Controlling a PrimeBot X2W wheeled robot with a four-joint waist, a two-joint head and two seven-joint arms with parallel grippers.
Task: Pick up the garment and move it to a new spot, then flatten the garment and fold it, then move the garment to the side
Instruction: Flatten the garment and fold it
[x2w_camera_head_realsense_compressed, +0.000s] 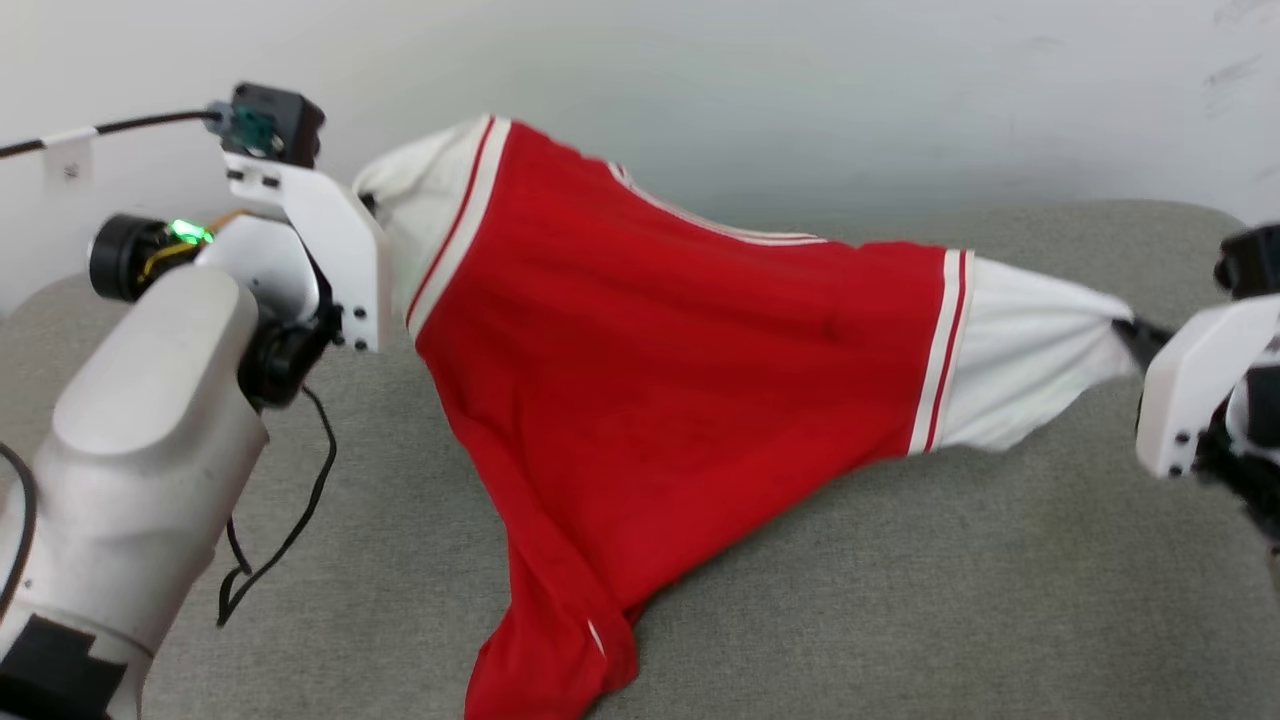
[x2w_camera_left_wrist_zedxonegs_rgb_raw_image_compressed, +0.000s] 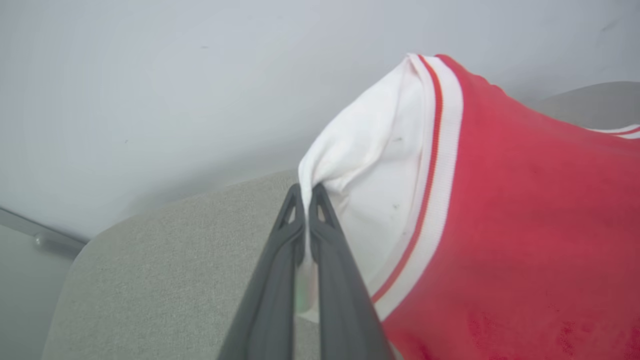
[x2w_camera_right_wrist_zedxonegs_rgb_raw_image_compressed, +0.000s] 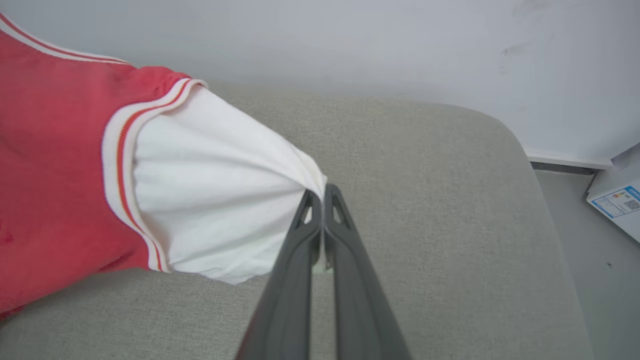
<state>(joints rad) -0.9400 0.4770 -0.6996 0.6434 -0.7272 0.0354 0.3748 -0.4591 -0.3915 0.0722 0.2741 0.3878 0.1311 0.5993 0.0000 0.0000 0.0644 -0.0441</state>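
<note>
The garment (x2w_camera_head_realsense_compressed: 650, 340) is a red shirt with white short sleeves and red-and-white striped trim, stretched in the air between my two arms, its lower part trailing onto the grey cushion (x2w_camera_head_realsense_compressed: 900, 600). My left gripper (x2w_camera_left_wrist_zedxonegs_rgb_raw_image_compressed: 306, 192) is shut on the edge of the garment's (x2w_camera_left_wrist_zedxonegs_rgb_raw_image_compressed: 500, 210) white sleeve. In the head view that sleeve (x2w_camera_head_realsense_compressed: 425, 200) sits raised beside my left wrist, which hides the fingers. My right gripper (x2w_camera_right_wrist_zedxonegs_rgb_raw_image_compressed: 318, 192) is shut on the tip of the other white sleeve (x2w_camera_right_wrist_zedxonegs_rgb_raw_image_compressed: 210, 200), seen in the head view at the right, lower down (x2w_camera_head_realsense_compressed: 1125, 328). The lettering is hidden.
A pale wall (x2w_camera_head_realsense_compressed: 800, 90) rises behind the grey cushion. A black cable (x2w_camera_head_realsense_compressed: 290, 520) hangs from my left arm over the cushion. In the right wrist view, a white box (x2w_camera_right_wrist_zedxonegs_rgb_raw_image_compressed: 617, 200) lies on the floor past the cushion's right edge.
</note>
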